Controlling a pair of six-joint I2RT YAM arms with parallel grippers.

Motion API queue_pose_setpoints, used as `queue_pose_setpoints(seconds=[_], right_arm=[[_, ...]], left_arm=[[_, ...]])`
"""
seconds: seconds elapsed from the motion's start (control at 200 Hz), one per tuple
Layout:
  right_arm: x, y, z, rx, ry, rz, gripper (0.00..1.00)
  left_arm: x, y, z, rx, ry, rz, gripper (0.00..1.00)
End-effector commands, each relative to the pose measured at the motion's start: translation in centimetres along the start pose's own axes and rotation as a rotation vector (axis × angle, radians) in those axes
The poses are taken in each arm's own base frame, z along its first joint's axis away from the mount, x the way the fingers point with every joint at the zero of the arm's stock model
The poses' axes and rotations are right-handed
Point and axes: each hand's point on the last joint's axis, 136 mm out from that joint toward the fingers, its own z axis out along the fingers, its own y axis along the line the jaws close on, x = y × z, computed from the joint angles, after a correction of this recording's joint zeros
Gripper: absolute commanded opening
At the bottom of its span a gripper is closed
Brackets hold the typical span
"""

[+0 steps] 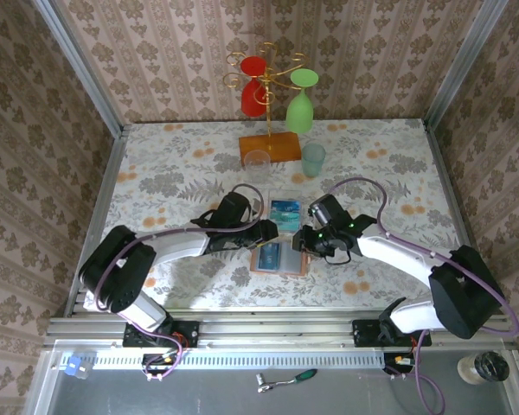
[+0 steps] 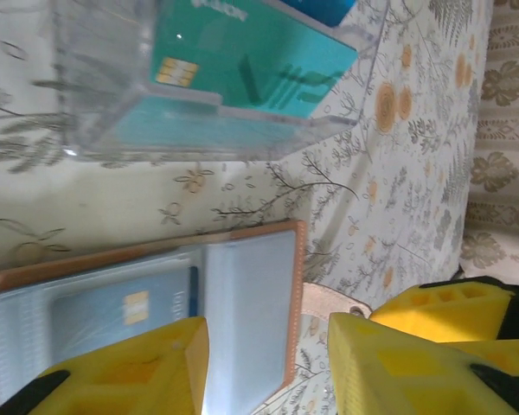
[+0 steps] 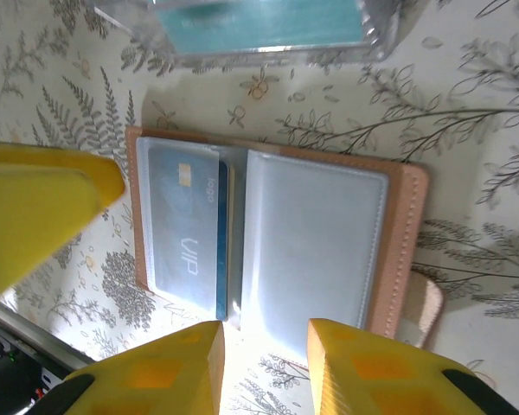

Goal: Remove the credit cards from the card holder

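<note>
So the card holder [image 1: 278, 258] is lying open and flat on the flowery table [image 1: 156, 173], right between the two arms and just on the near side of the clear box [image 1: 285, 212]. One pocket has a blue-grey card [image 3: 183, 229] in it with a chip and "VIP" on it, and the edge of a darker blue one pokes out beside it. The other pocket looks plain. A teal card [image 2: 242, 69] is lying in the clear box. The left gripper [image 2: 268, 367] hangs over the holder's edge with its jaws well apart, one finger over the pocket, the other over bare table, nothing pinched. The right gripper [image 3: 265, 372] sits over the holder's edge from the other side, jaws only a little apart, and I can't see anything caught between them.
</note>
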Motion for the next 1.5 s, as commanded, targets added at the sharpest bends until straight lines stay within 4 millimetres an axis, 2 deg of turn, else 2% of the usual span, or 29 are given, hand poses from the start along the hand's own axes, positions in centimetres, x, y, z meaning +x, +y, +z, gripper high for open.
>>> queue_pose_setpoints(seconds=[0.0, 0.19, 0.315, 0.505, 1.05, 1.19, 1.495], right_arm=[[-0.2, 1.5, 0.7, -0.025, 0.015, 0.001, 0.31], [-0.3, 2.4, 1.4, -0.024, 0.026, -0.011, 0.31], [-0.4, 2.6, 1.7, -0.021, 0.032, -0.019, 0.31], [-0.6, 2.9, 2.1, -0.02, 0.039, -0.026, 0.31], [-0.5, 3.8, 3.3, -0.042, 0.074, -0.032, 0.31], [-0.5, 3.7, 3.4, -0.043, 0.074, -0.028, 0.31], [0.2, 3.8, 4.2, -0.066, 0.1, -0.014, 0.31]], left_arm=[[1.3, 3.3, -0.9, -0.116, 0.032, 0.02, 0.38], [2.2, 5.0, -1.1, -0.145, 0.051, 0.003, 0.3], [2.7, 6.8, -1.3, -0.21, 0.051, -0.016, 0.35], [3.4, 7.2, -0.8, -0.184, 0.057, -0.054, 0.37], [4.3, 6.4, -1.4, -0.172, 0.049, -0.055, 0.36], [3.9, 5.9, -1.6, -0.164, 0.036, -0.053, 0.35], [3.1, 4.6, -1.0, -0.146, 0.041, -0.027, 0.19]])
